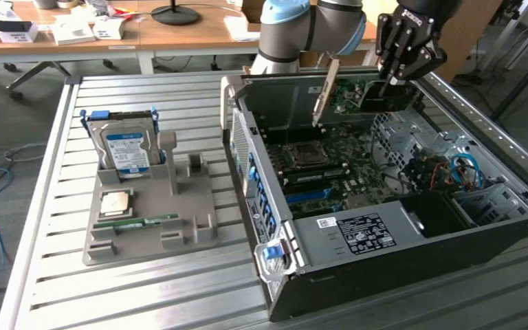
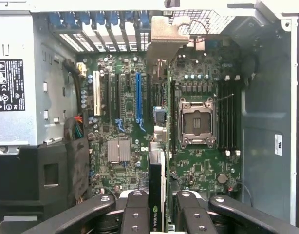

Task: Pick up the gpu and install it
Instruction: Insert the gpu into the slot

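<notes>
Item: gpu (image 1: 374,97) – pinched edge-on between the fingers of the gripper (image 1: 398,75), held upright inside the open computer case (image 1: 411,275) over the motherboard (image 2: 125,122), its metal bracket (image 2: 166,29) lying near the blue slot tabs (image 2: 98,20) – a hard drive (image 1: 126,148) is stood in the grey tray (image 1: 190,199) beside the case

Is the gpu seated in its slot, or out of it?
Out: the gripper holds the gpu edge-on, raised above the motherboard inside the open case.
</notes>
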{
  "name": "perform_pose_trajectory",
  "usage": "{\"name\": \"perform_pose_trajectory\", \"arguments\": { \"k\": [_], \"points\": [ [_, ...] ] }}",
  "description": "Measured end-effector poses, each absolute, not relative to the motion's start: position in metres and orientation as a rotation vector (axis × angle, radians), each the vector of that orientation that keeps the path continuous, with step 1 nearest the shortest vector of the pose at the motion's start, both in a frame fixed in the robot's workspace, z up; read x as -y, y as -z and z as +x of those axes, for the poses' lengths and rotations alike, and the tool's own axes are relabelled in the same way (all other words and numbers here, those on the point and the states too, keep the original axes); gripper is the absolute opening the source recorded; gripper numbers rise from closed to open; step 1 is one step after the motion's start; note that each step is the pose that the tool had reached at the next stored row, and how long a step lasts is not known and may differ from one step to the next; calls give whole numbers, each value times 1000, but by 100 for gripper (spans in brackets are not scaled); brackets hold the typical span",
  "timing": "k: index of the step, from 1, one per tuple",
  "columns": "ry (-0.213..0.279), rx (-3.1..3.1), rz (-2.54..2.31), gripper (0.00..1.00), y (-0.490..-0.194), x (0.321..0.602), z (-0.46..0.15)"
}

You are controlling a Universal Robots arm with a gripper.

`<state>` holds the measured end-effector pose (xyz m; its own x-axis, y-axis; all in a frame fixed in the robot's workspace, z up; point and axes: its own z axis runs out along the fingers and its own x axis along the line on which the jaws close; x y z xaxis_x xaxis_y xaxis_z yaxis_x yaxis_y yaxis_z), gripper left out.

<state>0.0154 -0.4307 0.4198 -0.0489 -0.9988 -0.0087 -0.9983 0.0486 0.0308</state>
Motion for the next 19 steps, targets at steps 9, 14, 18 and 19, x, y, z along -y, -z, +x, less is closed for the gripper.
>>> {"name": "perform_pose_trajectory", "arguments": {
  "k": [9,14,18,19],
  "points": [
    [24,2274,2166,26,-417,431,8],
    [24,2275,2165,26,-414,431,4],
    [24,2275,2165,26,-413,431,3],
    [24,2275,2165,26,-413,431,3]
  ]
}}
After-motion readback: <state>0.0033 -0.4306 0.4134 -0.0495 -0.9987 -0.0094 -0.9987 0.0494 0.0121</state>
